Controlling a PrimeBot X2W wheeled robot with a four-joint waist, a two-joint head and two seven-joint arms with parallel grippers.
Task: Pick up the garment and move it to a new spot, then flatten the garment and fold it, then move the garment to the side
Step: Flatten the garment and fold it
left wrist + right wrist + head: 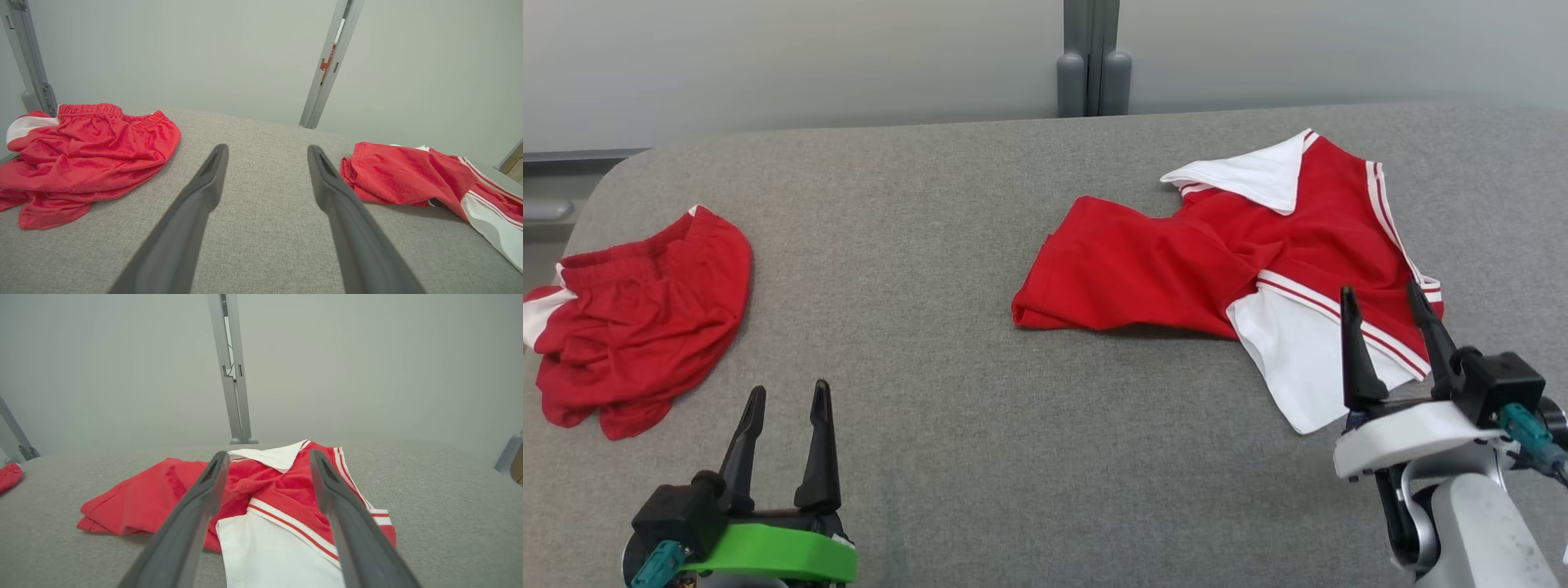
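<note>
A: Grey woven tabletop (980, 408) under everything, plain pale wall behind, grey post (1092, 57) standing at the far edge. Where to find the garment?

B: On the right half. Red-and-white shirt (1176, 261), rumpled and partly folded over itself, white collar toward the wall, white panel toward the robot, thin white stripes down its right side.

A: And off to the left?

B: Red shorts (645, 318), bunched in a heap at the left edge, with a bit of white showing. Well apart from the shirt, bare cloth between.

A: Right gripper (1381, 287)?

B: Poised at the shirt's near right corner, fingers spread wide, nothing between them. Seen from its wrist, pointing across the white panel and the striped trim. Touching the fabric or just above it: hard to tell.

A: Left gripper (790, 388)?

B: Down at the lower left, over bare table between shorts and shirt, nearer the shorts. Fingers wide apart too, holding nothing.
</note>
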